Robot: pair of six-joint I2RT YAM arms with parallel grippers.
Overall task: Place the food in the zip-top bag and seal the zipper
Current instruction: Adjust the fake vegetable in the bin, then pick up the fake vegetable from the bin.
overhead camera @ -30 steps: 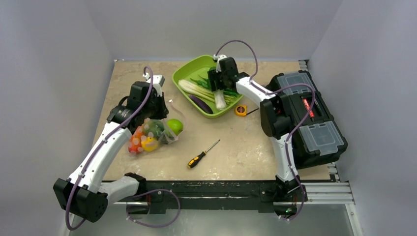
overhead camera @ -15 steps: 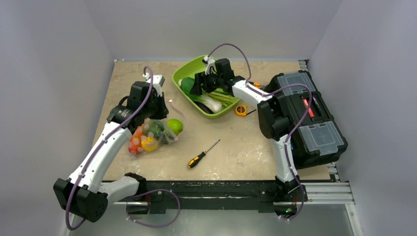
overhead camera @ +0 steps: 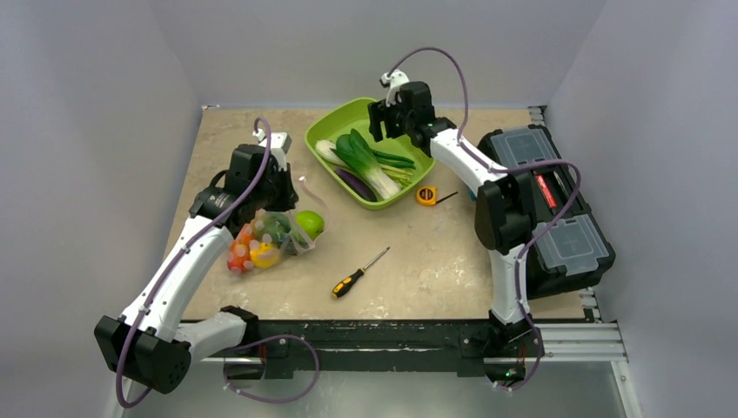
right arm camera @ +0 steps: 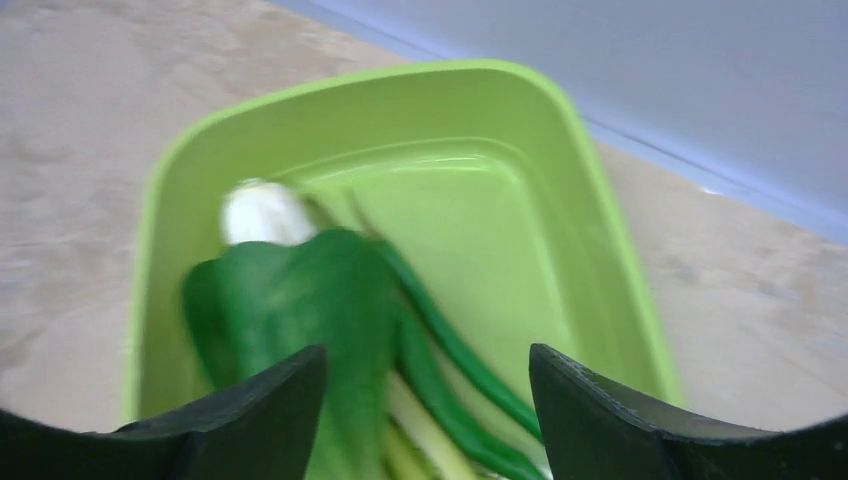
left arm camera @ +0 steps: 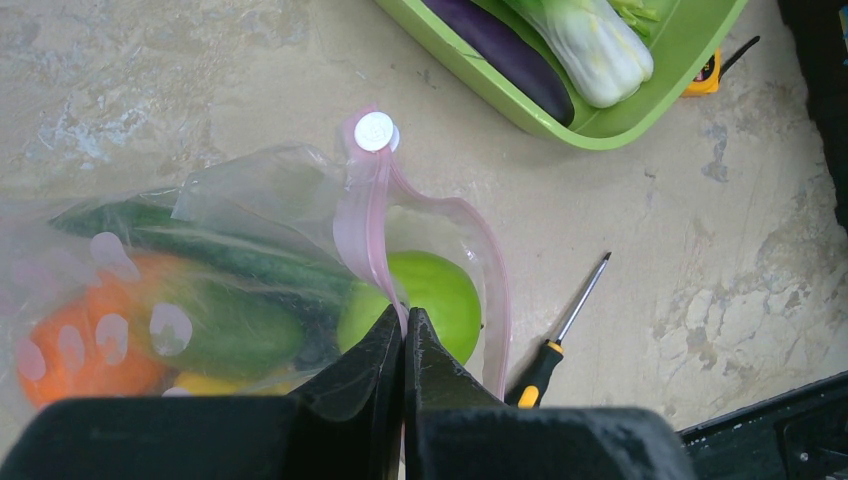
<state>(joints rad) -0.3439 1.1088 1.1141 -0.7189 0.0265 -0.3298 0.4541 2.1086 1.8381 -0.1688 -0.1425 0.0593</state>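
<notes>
On a mottled beige tabletop (overhead camera: 418, 252) boxed by plain grey walls (overhead camera: 287, 43), the left gripper (left arm camera: 404, 330) pinches the pink zipper (left arm camera: 365, 230) of the crinkly clear zip-top bag (left arm camera: 250, 190), which lies at the left with glossy food (left arm camera: 230, 330) inside. The right gripper (right arm camera: 428, 400) hangs open-jawed above a smooth lime tray (right arm camera: 400, 85).

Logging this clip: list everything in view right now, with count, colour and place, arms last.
zip-top bag: one, clear, left side of the table.
zipper: one, pinkish, along the bag's mouth.
food: several pieces, orange, yellow, green, inside the bag; a green apple at its mouth.
tray: one, lime green, far centre.
vegetables: several, green and white plus one purple, in the tray.
screwdriver: one, black-and-yellow handle, near centre.
tape measure: one, yellow, right of the tray.
toolbox: one, black, right edge.
left gripper: shut on the zipper.
right gripper: open, above the tray.
</notes>
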